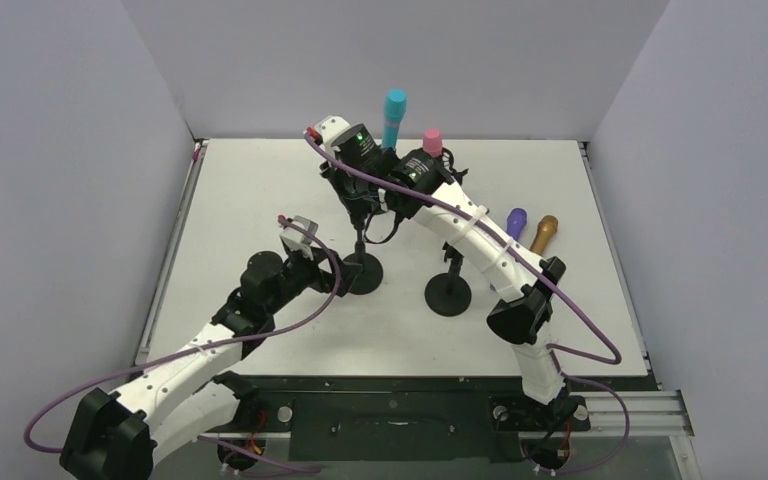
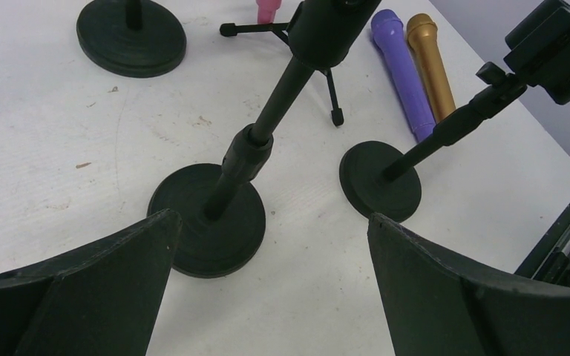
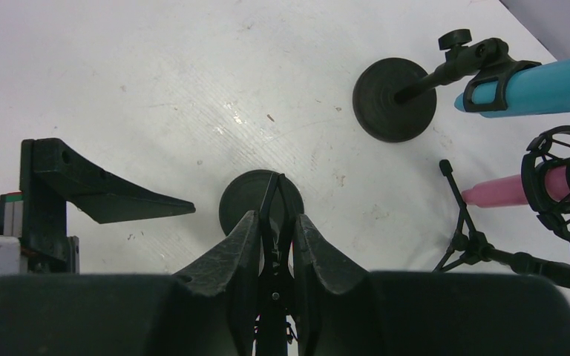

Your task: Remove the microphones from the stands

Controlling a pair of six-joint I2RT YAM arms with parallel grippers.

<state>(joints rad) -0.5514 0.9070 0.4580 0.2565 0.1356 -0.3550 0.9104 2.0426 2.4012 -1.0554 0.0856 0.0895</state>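
Two microphones sit in holders at the counter's (image 1: 260, 190) 12 o'clock end. One, the teal microphone (image 1: 393, 118), is clipped in a round-based stand (image 3: 395, 100). Its long axis is close to upright in the overhead view, head toward 12 o'clock. Just at its 3 o'clock, the pink microphone (image 1: 432, 141) rides in a tripod mount (image 3: 482, 243), head up too.

Toward the counter's 3 o'clock side, a purple microphone (image 1: 516, 222) and a gold microphone (image 1: 544, 234) lie flat side by side. Their long axes run 1 to 7 o'clock, heads at 1.

The right pincer (image 3: 273, 222) is clenched on the thin top of the middle stand (image 2: 251, 144). The left pincer (image 2: 272, 217) gapes released, well above the counter beside that stand's pole at its 9 o'clock. A second stand (image 1: 448, 293) is at the middle stand's 3 o'clock.
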